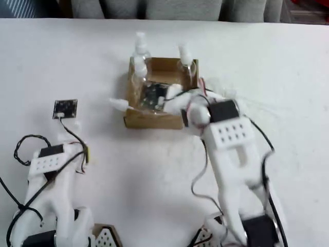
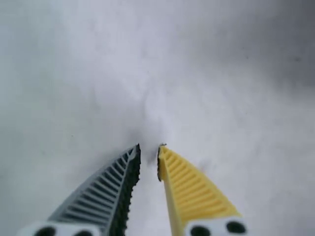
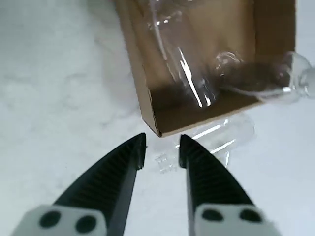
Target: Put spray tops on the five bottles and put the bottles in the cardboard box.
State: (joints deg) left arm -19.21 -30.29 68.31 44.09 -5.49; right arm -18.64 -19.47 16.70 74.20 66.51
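The cardboard box [image 1: 154,119] stands in the middle of the table with several clear bottles in it. White spray tops [image 1: 140,42] [image 1: 185,53] stick up at its far side, and one [image 1: 119,103] pokes out at its left. My right gripper [image 3: 162,142] [image 1: 177,103] is open at a corner of the cardboard box [image 3: 157,125]. Just beyond its fingertips a clear bottle [image 3: 216,135] lies on the table against the box wall. My left gripper [image 2: 148,150] [image 1: 85,154] is shut and holds nothing, low over bare table at the front left.
The small black circuit board [image 1: 65,108] with a black cable left of the box is the left arm's own wrist camera. Loose cables [image 1: 23,149] curl beside that arm. Grey chairs [image 1: 169,9] line the far table edge.
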